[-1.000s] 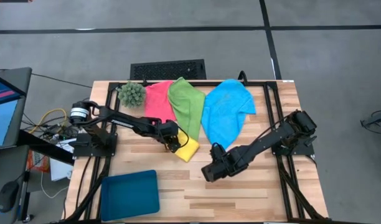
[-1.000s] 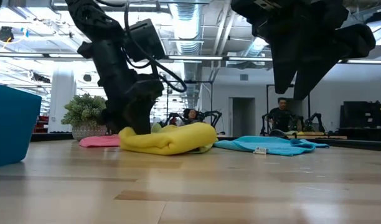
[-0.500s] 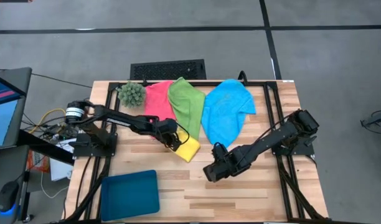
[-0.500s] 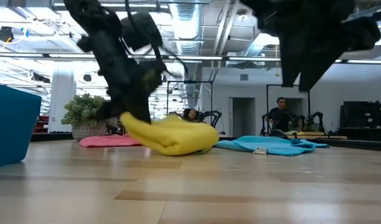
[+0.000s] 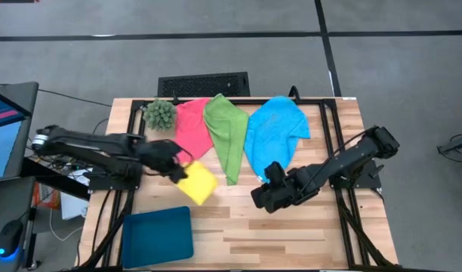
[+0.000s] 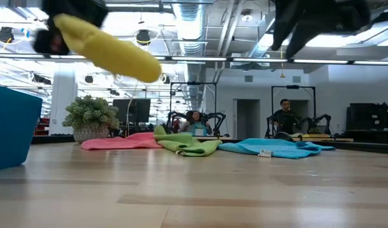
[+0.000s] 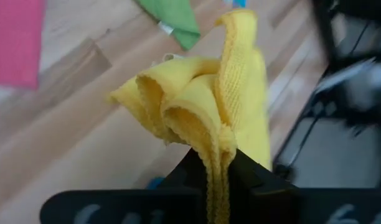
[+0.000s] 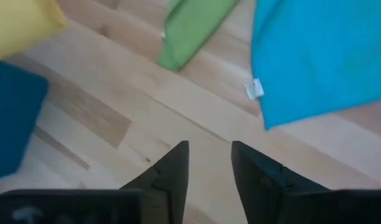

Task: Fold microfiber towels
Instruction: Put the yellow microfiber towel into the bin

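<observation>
My left gripper (image 7: pixel 216 163) pinched shut on the bunched, nubbly yellow towel (image 7: pixel 203 106), fingertips hidden beneath folds, right gripper (image 8: pixel 209 163) parted, empty.

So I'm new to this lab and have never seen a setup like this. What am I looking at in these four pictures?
It is a two-armed robot at a wooden table. One picture looks straight down, one looks level across the tabletop, and two come from cameras on the wrists. The left gripper is shut on a folded yellow towel, held up in the air near the teal tray. The right gripper is open and empty, above bare wood. The pink towel, green towel and blue towel lie flat at the table's far side, beside a small spiky plant.
</observation>
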